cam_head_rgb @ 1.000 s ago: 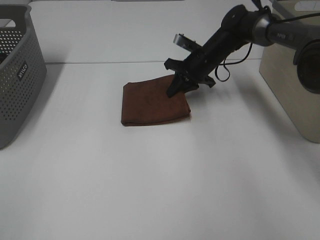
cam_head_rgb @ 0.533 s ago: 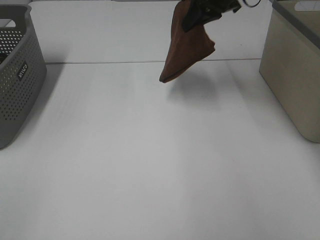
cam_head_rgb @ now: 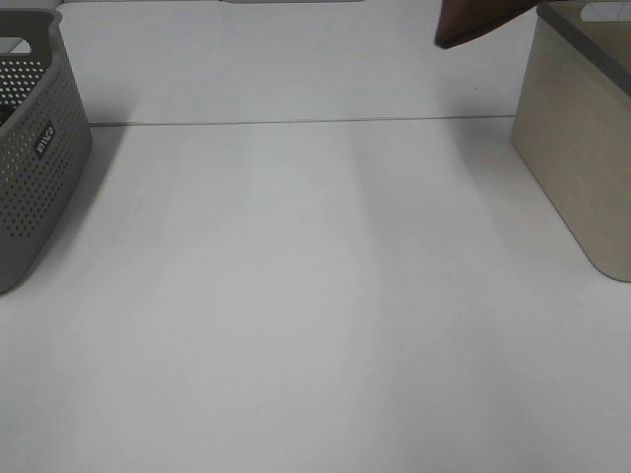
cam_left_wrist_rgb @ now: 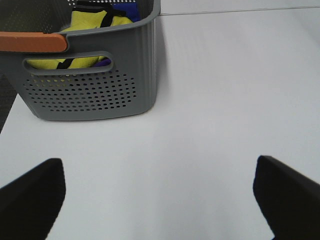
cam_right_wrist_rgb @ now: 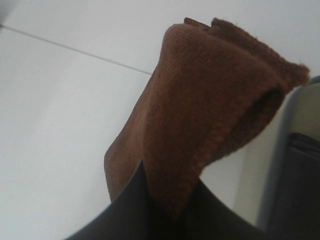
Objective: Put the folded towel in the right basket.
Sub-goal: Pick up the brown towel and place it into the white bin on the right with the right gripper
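Observation:
The folded brown towel (cam_head_rgb: 473,22) hangs at the top edge of the high view, just left of the beige right basket (cam_head_rgb: 582,148). In the right wrist view the towel (cam_right_wrist_rgb: 210,100) is in the middle of the frame, pinched in my right gripper (cam_right_wrist_rgb: 167,210), with the basket's rim (cam_right_wrist_rgb: 295,165) beside it. The right gripper itself is out of the high view. My left gripper (cam_left_wrist_rgb: 160,200) is open and empty above the table; its two dark fingertips (cam_left_wrist_rgb: 30,195) show at the frame corners.
A grey perforated basket (cam_head_rgb: 30,148) stands at the left edge of the table; in the left wrist view this basket (cam_left_wrist_rgb: 90,85) holds yellow and blue cloth (cam_left_wrist_rgb: 92,22). A seam line crosses the white table (cam_head_rgb: 296,296) at the back.
My right gripper has lifted the towel off the table and carried it up and to the right, toward the beige basket. The arm has left the high view.

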{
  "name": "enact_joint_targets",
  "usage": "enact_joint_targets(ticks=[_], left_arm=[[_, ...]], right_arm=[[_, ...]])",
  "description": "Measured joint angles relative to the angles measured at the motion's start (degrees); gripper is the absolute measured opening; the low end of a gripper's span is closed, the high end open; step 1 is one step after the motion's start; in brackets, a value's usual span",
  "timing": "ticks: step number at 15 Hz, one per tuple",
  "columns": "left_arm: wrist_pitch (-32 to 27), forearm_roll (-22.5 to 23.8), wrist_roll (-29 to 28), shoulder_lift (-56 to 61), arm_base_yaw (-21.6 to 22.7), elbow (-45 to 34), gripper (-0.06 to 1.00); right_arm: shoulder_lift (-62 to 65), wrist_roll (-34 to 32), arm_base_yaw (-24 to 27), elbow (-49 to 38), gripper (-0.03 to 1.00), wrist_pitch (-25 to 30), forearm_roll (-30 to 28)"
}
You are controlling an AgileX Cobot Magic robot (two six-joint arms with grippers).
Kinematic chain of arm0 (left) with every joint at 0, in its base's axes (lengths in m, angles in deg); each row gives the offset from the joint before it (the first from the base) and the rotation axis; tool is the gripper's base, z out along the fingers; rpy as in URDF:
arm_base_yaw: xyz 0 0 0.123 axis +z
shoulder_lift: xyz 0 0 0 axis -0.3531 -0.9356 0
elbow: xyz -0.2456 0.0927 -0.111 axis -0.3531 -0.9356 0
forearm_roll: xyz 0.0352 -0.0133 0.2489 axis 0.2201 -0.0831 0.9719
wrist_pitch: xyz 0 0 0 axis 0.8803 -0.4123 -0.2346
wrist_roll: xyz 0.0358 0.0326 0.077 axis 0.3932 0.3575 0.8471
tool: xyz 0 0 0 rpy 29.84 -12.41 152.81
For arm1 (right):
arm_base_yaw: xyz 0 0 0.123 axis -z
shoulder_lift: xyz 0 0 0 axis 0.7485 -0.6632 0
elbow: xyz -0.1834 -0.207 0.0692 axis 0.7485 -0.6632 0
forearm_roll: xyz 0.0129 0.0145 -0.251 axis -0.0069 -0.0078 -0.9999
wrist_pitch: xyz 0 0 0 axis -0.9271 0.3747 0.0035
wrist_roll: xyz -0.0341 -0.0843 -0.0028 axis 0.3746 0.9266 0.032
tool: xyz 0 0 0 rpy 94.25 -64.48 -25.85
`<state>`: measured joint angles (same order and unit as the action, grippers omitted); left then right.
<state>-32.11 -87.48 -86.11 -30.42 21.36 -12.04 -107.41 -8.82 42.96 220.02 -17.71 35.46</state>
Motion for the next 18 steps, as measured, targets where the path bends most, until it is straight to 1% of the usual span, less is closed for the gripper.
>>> enact_joint_targets(ticks=[4, 5, 7, 10, 14, 16, 17, 18], left_arm=[[0.00, 0.00, 0.00, 0.00, 0.00, 0.00, 0.97], [0.00, 0.00, 0.00, 0.00, 0.00, 0.00, 0.97], [0.00, 0.00, 0.00, 0.00, 0.00, 0.00, 0.97], [0.00, 0.00, 0.00, 0.00, 0.00, 0.00, 0.97], [0.00, 0.00, 0.00, 0.00, 0.00, 0.00, 0.97], [0.00, 0.00, 0.00, 0.00, 0.00, 0.00, 0.97], [0.00, 0.00, 0.00, 0.00, 0.00, 0.00, 0.97], [0.00, 0.00, 0.00, 0.00, 0.00, 0.00, 0.97]], right_arm=[[4.24, -0.06, 11.63, 0.00, 0.09, 0.06, -0.23], [4.53, -0.06, 13.12, 0.00, 0.09, 0.06, -0.29], [4.53, -0.52, 17.70, 0.00, 0.09, 0.06, -0.46], [2.69, -1.32, 20.74, 0.00, 0.09, 0.11, -0.57], [-1.78, -2.41, 20.80, -4.93, 0.09, 0.06, -0.34], [-3.90, -2.92, 20.80, -7.05, 0.19, 0.06, -0.40], [-4.58, -2.98, 20.80, -7.91, 0.27, 0.06, -0.40], [-5.33, -3.04, 20.80, -8.08, 0.37, 0.00, -0.46]])
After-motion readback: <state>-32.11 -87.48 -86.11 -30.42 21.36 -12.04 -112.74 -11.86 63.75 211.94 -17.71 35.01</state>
